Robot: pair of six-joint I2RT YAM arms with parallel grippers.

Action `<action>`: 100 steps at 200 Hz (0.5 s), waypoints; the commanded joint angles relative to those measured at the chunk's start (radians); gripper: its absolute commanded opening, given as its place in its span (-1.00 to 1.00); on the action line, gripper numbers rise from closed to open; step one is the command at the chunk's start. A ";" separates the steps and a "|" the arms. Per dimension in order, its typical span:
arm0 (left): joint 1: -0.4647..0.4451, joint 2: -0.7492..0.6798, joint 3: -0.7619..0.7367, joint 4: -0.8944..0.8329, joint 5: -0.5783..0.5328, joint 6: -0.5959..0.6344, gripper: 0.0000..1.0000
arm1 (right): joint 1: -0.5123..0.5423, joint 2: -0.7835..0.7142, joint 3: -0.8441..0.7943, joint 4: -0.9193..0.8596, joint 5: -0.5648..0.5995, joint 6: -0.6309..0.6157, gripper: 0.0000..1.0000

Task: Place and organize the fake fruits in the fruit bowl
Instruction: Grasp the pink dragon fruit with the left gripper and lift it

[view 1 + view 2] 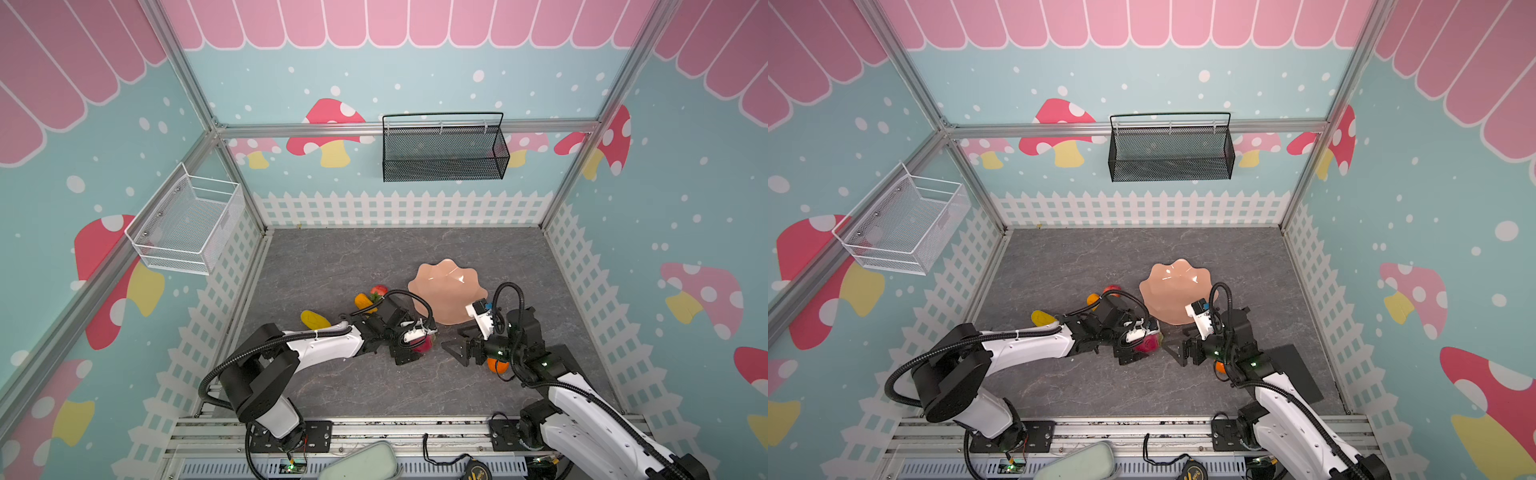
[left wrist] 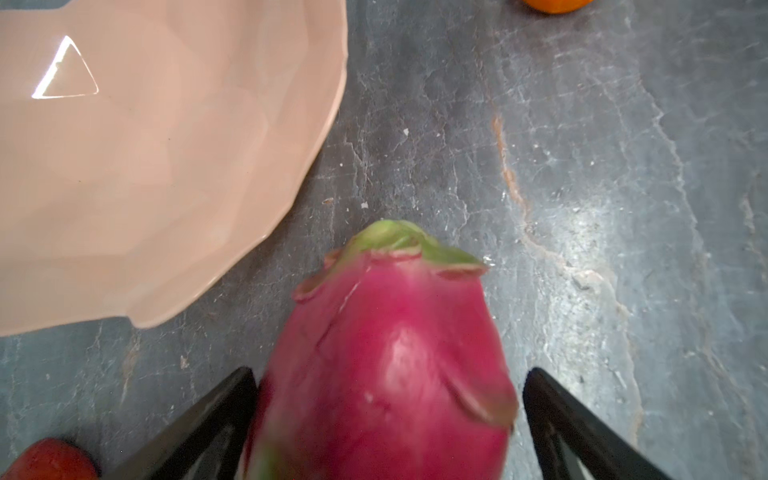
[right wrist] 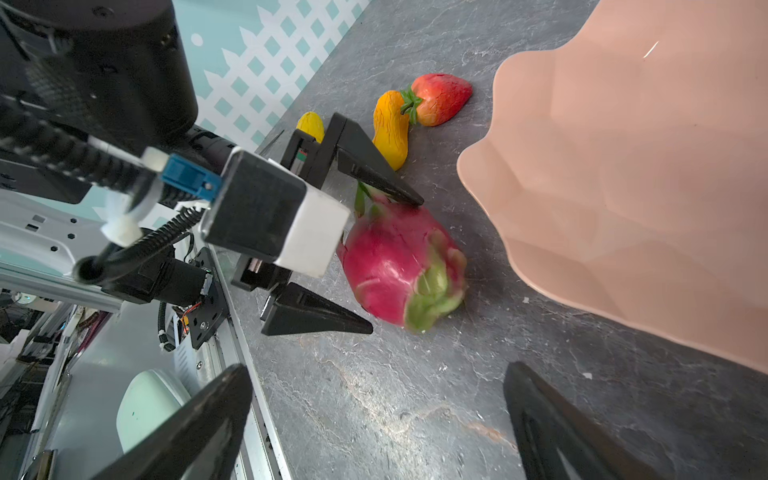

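- The orange (image 1: 497, 365) lies nearest us on the bench (image 1: 374, 386), half hidden under the right arm; the right claw (image 3: 379, 372) hangs spread and empty, and we would keep it clear
- The left claw (image 3: 395, 265) stands wide apart astride the dragon fruit (image 2: 395, 332), which lies on its side on the bench, not yet clamped
- We judge the grasp is the step in hand: close gently across the fat middle, since the rounded skin may slip out
- Just beyond, the fruit bowl (image 1: 446, 291) sits empty; we should lift above its wavy rim before crossing
- Farthest, the strawberry (image 3: 442, 97) touches a yellow-orange fruit (image 3: 390, 129)
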 commanded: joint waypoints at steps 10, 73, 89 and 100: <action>-0.008 0.032 0.002 0.028 -0.045 0.044 0.89 | 0.005 0.014 0.006 0.026 -0.021 -0.012 0.96; -0.014 -0.101 -0.047 0.004 0.008 0.018 0.51 | 0.003 -0.037 0.004 0.000 0.022 0.014 0.96; -0.010 -0.157 -0.037 -0.041 0.043 0.006 0.44 | 0.003 -0.045 0.024 -0.003 0.038 0.015 0.96; 0.000 -0.182 -0.015 -0.067 0.072 -0.011 0.38 | 0.003 -0.045 0.047 -0.005 0.058 0.018 0.96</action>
